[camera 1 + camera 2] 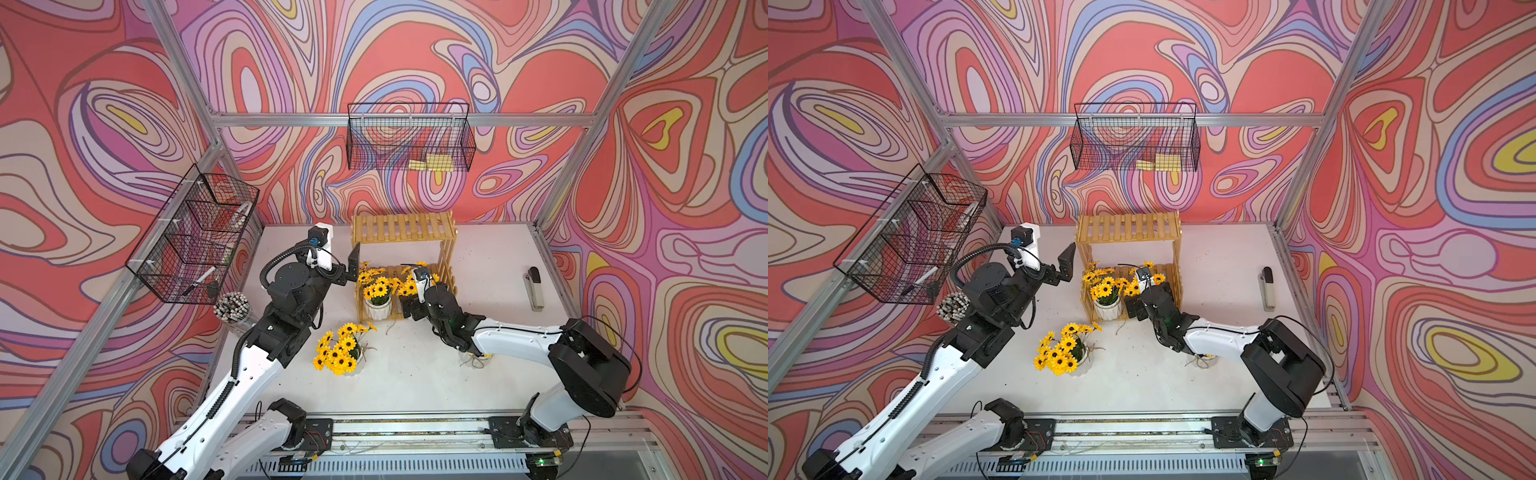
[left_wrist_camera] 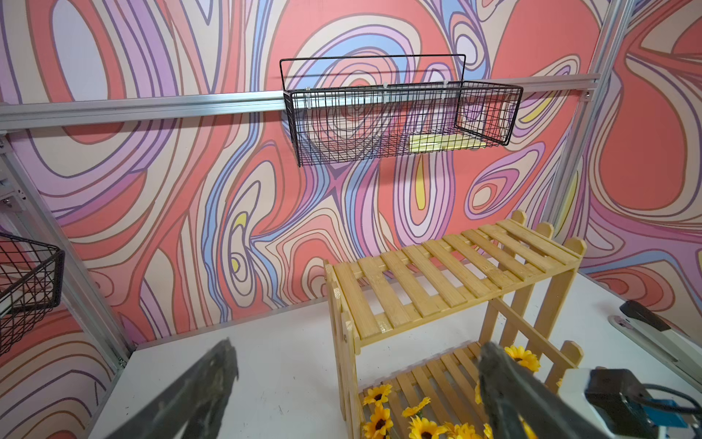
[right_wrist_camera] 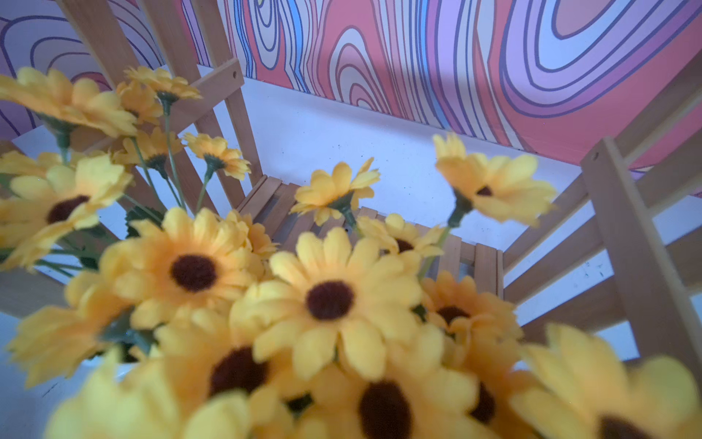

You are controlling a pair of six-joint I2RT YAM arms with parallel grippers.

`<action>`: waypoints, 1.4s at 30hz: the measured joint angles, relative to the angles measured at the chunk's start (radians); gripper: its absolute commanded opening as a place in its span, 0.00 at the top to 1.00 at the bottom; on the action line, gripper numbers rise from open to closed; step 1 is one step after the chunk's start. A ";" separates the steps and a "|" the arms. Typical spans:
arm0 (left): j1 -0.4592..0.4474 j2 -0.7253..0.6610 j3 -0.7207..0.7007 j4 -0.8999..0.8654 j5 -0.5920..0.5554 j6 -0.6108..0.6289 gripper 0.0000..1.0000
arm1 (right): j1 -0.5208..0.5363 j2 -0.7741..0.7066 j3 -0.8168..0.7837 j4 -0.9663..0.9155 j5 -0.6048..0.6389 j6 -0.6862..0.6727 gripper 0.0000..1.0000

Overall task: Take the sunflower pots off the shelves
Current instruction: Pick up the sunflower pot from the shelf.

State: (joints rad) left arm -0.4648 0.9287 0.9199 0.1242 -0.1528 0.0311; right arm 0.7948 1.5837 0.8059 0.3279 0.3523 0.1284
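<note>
The wooden shelves (image 1: 402, 226) (image 1: 1128, 226) (image 2: 448, 281) stand at the back; their top tier is bare. On the lower tier's left stands a sunflower pot (image 1: 377, 308) (image 1: 1108, 309). A second bunch of sunflowers (image 1: 404, 286) (image 3: 328, 300) is on the right of that tier, its pot hidden. My right gripper (image 1: 409, 308) (image 1: 1136, 308) is at that bunch, fingers hidden by flowers. Another sunflower pot (image 1: 338, 353) (image 1: 1061, 355) stands on the table in front. My left gripper (image 1: 351, 270) (image 2: 359, 344) hangs open and empty beside the rack's left side.
A stapler (image 1: 535, 289) (image 2: 645, 334) lies at the right. A wire basket (image 1: 409, 137) hangs on the back wall, another wire basket (image 1: 195, 241) on the left wall. A cup of pencils (image 1: 230, 307) stands under it. Twine (image 1: 471, 361) shows beneath my right forearm.
</note>
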 measured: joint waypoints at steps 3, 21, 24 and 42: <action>0.000 0.000 0.000 0.000 0.000 0.002 0.00 | 0.000 0.000 0.021 -0.039 0.010 0.005 0.02; 0.000 -0.001 0.000 0.000 0.000 0.002 0.00 | -0.002 -0.020 0.155 -0.361 0.079 0.108 0.02; 0.000 -0.007 0.000 0.000 0.000 0.002 0.00 | -0.002 -0.020 0.175 -0.407 0.077 0.127 0.02; 0.000 -0.017 -0.006 0.000 0.003 0.002 0.00 | -0.017 -0.001 0.193 -0.487 -0.027 0.208 0.02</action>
State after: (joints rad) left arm -0.4648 0.9115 0.9134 0.1246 -0.1493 0.0334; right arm 0.7776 1.5829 0.9989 -0.1589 0.3252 0.3367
